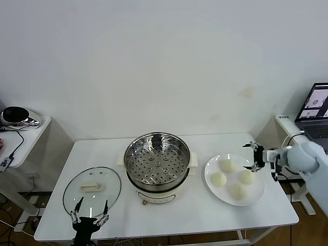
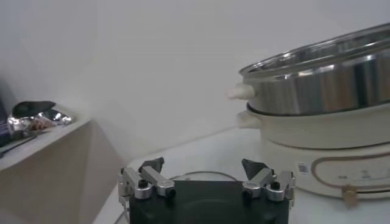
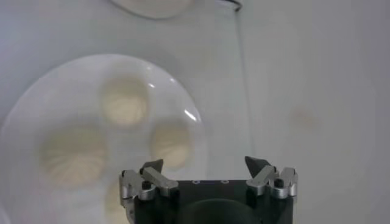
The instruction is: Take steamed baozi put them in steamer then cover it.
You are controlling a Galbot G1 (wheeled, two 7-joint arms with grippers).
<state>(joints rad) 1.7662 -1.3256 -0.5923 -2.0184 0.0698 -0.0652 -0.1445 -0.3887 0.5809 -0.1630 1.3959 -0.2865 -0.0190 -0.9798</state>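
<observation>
Several cream-white baozi lie on a flat white plate at the table's right; they also show in the right wrist view. The steel steamer stands empty on its cream pot base at the middle, and shows in the left wrist view. The clear glass cover with a cream handle lies flat at the left. My right gripper is open, empty, hovering just past the plate's right rim beside the baozi. My left gripper is open, empty, raised over the table's front edge, just in front of the cover.
A small side table with a shiny object and cables stands at the far left. A laptop sits on a stand at the far right. A white wall is behind the table.
</observation>
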